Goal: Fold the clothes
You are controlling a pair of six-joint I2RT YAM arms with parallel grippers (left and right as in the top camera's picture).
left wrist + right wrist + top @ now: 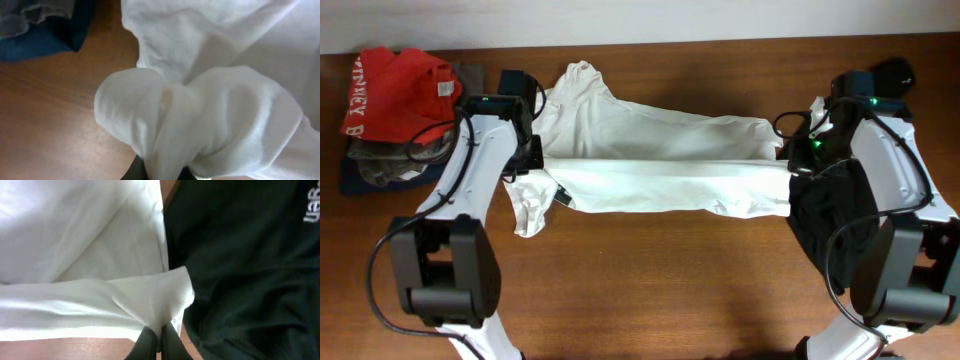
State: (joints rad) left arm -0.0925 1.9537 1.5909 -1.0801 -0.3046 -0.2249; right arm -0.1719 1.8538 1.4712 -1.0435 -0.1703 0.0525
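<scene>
- Across the wooden table (pixel 650 270), seen from overhead, the white T-shirt (pixel 660 160) stretches between both arms, and the black garment (pixel 830 215) lies at its right end.
- Left wrist: the left gripper (pixel 161 175) pinches a bunched fold of the T-shirt.
- Right wrist: the right gripper (pixel 159 342) is pressed together on the T-shirt's corner, just beside the black garment.

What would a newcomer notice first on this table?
A large white cotton T-shirt is stretched across the middle of the wooden table, its ends pinched in the shut left gripper and right gripper. A crumpled red garment with white letters sits at the far left, and a black garment lies at the right.
</scene>
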